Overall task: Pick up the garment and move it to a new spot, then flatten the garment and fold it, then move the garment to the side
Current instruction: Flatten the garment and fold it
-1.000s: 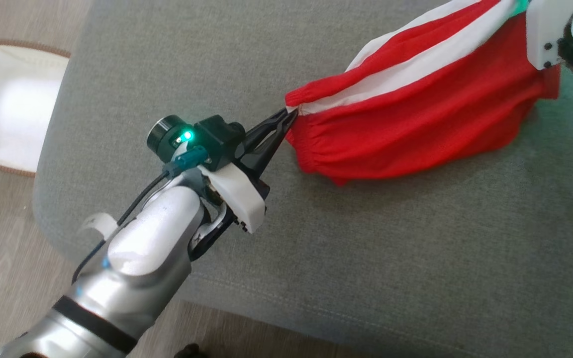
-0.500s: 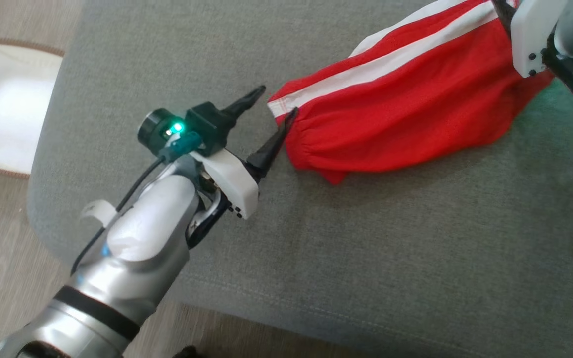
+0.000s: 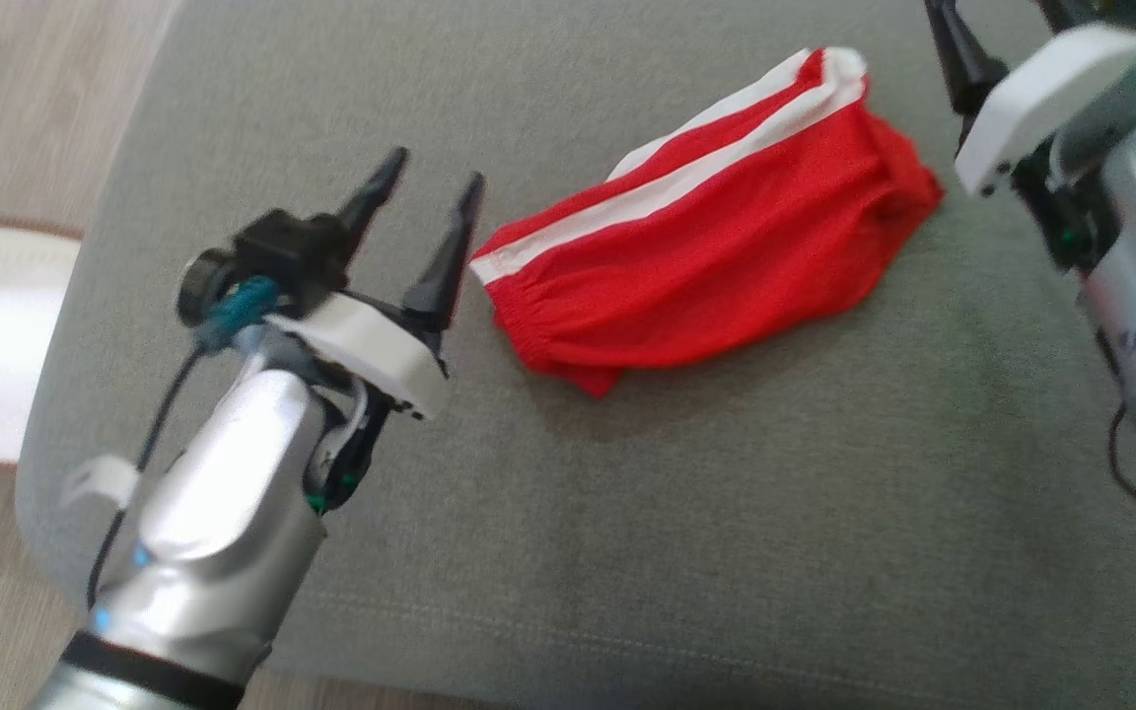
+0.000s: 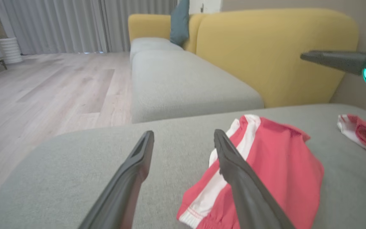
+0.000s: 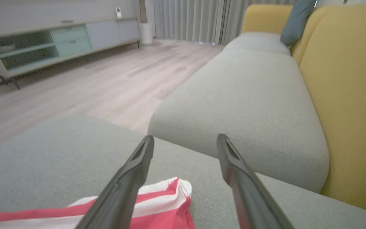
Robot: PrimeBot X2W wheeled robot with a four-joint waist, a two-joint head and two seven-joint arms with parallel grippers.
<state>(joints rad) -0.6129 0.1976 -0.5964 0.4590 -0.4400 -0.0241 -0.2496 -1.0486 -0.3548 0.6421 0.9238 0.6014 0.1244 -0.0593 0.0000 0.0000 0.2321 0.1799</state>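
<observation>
You will note that a second ago both ends of the garment (image 3: 716,237) were clamped and pulled taut. Now the left gripper (image 3: 435,170) and right gripper (image 5: 185,139) stand with fingers spread wide, holding nothing. The garment lies slack on the grey cushion (image 3: 726,513), upper centre of the head view, running diagonally between the two grippers. It is red cloth with two white side stripes and a gathered elastic hem at its lower-left end, just beside the left fingers. The cushion is coarse woven fabric with rounded edges.
</observation>
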